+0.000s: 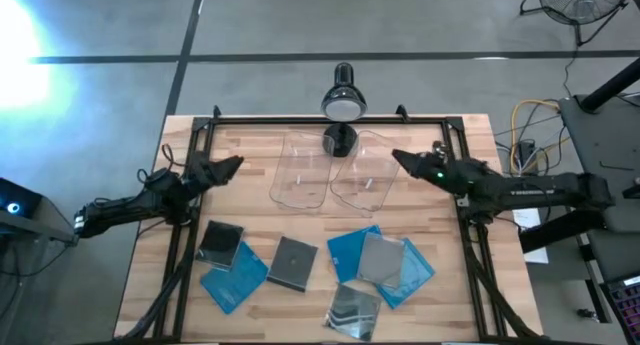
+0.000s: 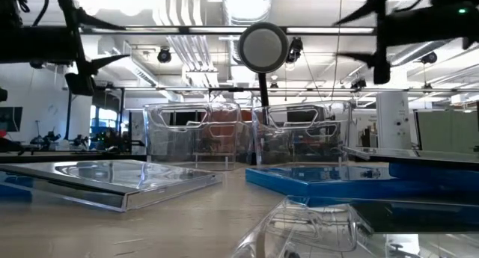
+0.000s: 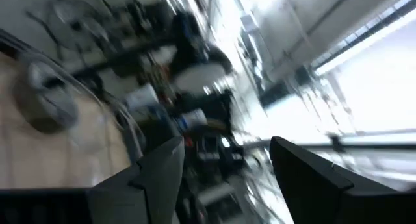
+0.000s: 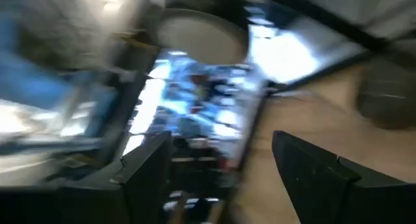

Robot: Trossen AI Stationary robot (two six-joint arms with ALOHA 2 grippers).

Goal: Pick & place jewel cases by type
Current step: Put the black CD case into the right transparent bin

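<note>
high view: both arms sit raised at mid-height of the frame, the left gripper [image 1: 232,165] at the table's left edge, the right gripper [image 1: 400,160] right of centre beside the 2 clear plastic rectangular bins [image 1: 305,170] near the top of the wooden table [image 1: 150,275]. every one of the thin square plastic jewel cases [image 1: 293,261] lies below both grippers, toward the bottom of the frame, so either arm would have to swing down-frame to reach one. the left gripper looks nearer the lower-left group, the right gripper nearer the lower-right pile.

counted here: about 3 bright blue cases, some partly covered; 2 dark grey ones, lower left and centre; 1 paler grey on the blue pile; 1 silvery clear one at the bottom edge. about 7 in all.

each wrist view shows that arm's 2 fingers [image 3: 156,178] spread apart with nothing between them, so both grippers are released and empty. neither bin appears to hold a case yet.
</note>
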